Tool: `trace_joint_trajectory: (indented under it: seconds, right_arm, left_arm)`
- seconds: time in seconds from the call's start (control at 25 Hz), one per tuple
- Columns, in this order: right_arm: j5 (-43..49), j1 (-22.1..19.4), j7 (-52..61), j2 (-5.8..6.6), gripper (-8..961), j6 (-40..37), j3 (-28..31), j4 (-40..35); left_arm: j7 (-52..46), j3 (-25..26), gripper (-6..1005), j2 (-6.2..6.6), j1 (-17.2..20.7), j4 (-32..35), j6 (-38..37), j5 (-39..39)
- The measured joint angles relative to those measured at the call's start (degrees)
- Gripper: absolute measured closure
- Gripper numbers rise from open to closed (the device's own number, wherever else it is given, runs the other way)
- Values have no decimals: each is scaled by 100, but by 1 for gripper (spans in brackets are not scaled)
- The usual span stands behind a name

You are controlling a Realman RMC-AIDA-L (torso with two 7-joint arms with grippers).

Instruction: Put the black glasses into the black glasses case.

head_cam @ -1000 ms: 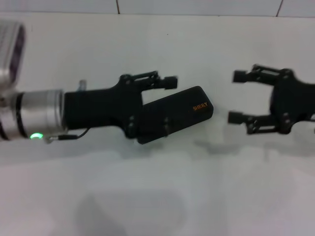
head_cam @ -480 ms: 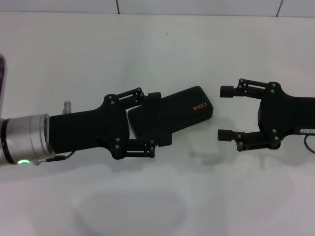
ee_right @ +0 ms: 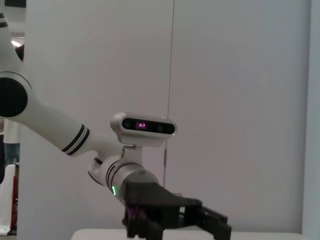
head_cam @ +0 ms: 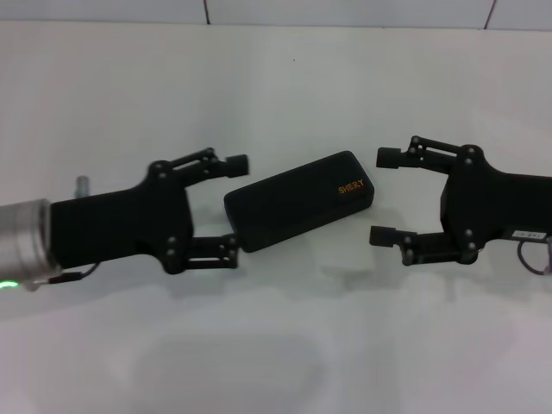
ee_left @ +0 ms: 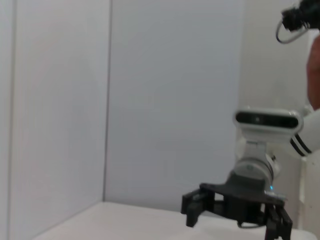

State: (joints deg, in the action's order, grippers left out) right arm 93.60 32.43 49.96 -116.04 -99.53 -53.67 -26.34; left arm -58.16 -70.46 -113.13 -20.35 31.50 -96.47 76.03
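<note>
**Inspector:** The black glasses case (head_cam: pixel 299 200) lay closed on the white table (head_cam: pixel 276 345) in the head view, its long axis slanting from the near left end up to the lettered far right end. You had the left gripper (head_cam: pixel 233 202) facing the left end, fingers spread wide, one tip beside the far corner and one beside the near corner, neither visibly touching. The right gripper (head_cam: pixel 386 197) faced the lettered end, also spread wide, just beside it and apart.

**Operator:** Which was nearer?

**Inspector:** The left, by my judgement. The black glasses were not visible in any view; I judged them likely inside already. You had open table all round and no edge close by.

**Operator:** And the wrist views?

**Inspector:** Your left wrist view showed only the right gripper (ee_left: pixel 235 220) farther off, fingers parted, against plain wall; no case. Your right wrist view showed the left gripper (ee_right: pixel 215 227) likewise, low in the picture, and again no case.
</note>
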Motion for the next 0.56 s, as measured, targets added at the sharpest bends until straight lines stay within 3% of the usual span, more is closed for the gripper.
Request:
trace_joint_trajectory:
  seconds: [0.56]
  right_arm:
    - [-26, 32, -162, 6, 94, 90, -10, 94]
  left_arm:
    - [135, 140, 106, -41, 87, 13, -257, 84]
